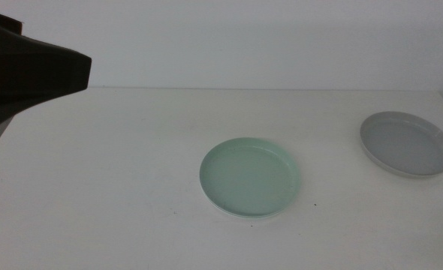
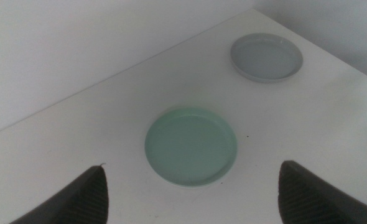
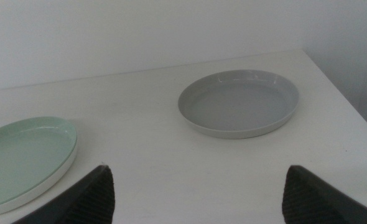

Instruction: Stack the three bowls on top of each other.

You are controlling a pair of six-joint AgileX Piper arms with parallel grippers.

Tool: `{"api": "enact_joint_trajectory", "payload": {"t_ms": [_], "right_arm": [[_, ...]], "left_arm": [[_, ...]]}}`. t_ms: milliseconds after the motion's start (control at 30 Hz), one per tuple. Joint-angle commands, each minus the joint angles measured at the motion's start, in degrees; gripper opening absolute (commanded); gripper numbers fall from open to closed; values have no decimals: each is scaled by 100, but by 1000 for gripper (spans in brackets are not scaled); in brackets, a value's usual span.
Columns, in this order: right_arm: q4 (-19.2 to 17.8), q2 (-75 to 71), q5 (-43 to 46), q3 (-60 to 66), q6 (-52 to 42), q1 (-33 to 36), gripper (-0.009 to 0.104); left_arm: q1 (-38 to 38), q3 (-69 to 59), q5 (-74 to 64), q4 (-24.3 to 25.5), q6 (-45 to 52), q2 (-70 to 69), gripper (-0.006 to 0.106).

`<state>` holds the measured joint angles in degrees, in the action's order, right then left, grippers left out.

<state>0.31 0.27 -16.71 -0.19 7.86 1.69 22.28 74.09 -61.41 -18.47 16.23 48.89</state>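
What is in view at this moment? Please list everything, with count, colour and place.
Green bowl: one, pale mint green, near the table's middle.
White bowl: one, white, only its rim shows under the green bowl, which sits on it.
Grey bowl: one, grey, alone near the table's right edge, apart from the other two.
Table: one, white, under everything.
Wall: white, behind the table.
Left arm: one, dark, coming in at the upper left of the middle view.
Left gripper: one, dark, jaws open, raised over the table facing the green bowl.
Right gripper: one, dark, jaws open, out of the middle view, facing the grey bowl.
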Motion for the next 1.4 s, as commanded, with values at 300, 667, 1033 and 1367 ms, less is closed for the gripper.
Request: {"api": "enact_joint_trajectory", "payload": {"t_ms": [300,667,1033,1367], "right_arm": [[-376,-27,1533,19,-21,-45,92],[-31,166,1737,-73,186,-45,92],[162,3249,-2188,-2855,366,-45,92],[175,4206,-1697,-3416,584,-45,92]], "left_arm": [[0,-25,76,-2,-1,-23,94],[0,-25,86,-2,-1,-23,94],[0,-25,86,-2,-1,-23,94],[0,-25,86,-2,-1,-23,94]]}}
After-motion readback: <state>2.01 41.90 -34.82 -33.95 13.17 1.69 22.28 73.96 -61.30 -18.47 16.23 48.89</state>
